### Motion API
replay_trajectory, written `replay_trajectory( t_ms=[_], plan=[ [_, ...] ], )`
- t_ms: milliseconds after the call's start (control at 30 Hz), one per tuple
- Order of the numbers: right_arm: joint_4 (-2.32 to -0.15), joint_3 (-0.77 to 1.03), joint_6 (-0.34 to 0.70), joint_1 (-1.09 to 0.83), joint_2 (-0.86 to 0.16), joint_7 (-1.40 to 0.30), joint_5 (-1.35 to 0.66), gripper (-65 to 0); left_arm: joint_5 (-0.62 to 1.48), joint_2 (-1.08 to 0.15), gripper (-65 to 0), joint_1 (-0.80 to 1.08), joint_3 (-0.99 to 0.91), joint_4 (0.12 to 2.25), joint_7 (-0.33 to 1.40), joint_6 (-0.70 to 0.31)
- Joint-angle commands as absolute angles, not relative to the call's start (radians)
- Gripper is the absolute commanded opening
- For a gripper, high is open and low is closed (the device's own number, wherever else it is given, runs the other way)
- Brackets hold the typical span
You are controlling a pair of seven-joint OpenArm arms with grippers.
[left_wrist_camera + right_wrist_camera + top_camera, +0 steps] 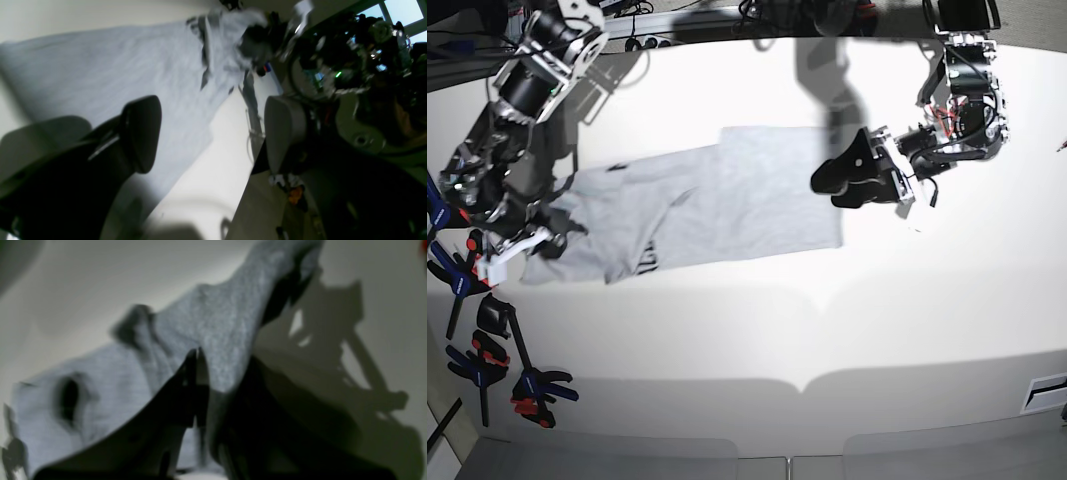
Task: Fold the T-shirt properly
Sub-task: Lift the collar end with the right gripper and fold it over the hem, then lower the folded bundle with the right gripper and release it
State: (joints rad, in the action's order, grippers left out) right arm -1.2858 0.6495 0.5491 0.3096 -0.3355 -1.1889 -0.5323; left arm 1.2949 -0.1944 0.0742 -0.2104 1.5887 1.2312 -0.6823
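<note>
The light grey T-shirt lies spread across the white table, mostly flat, with dark lettering peeking out at a turned-up fold near its left part. At the shirt's crumpled left end, my right gripper is pinched on the cloth. The right wrist view shows that gripper with grey fabric caught between its dark fingers and lifted into a ridge. My left gripper hovers over the shirt's right edge. Its fingers stand wide apart above the fabric, with nothing between them.
Several black clamps with red and blue handles lie along the table's left edge. Cables and power strips run along the back edge. A recess cuts into the table's front edge.
</note>
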Motion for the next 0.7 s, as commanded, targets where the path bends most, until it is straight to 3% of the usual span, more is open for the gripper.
replay_trajectory(
  t_ms=[0, 300, 667],
  plan=[
    [-1.306, 0.646, 0.553, 0.345, -0.346, -1.204, -0.588, -65.0, 1.304, -0.200, -20.5, 0.061, -0.213, 1.606, 1.219, -0.689],
    [-1.449, 0.458, 0.562, 0.362, -0.308, -1.396, -0.800, -65.0, 1.284, -0.200, -20.5, 0.061, -0.213, 1.606, 1.218, -0.689],
    [-1.549, 0.269, 0.562, 0.358, 0.010, -1.396, -0.788, -65.0, 1.258, -0.200, -20.5, 0.061, -0.216, 1.606, 1.216, -0.689]
  ],
)
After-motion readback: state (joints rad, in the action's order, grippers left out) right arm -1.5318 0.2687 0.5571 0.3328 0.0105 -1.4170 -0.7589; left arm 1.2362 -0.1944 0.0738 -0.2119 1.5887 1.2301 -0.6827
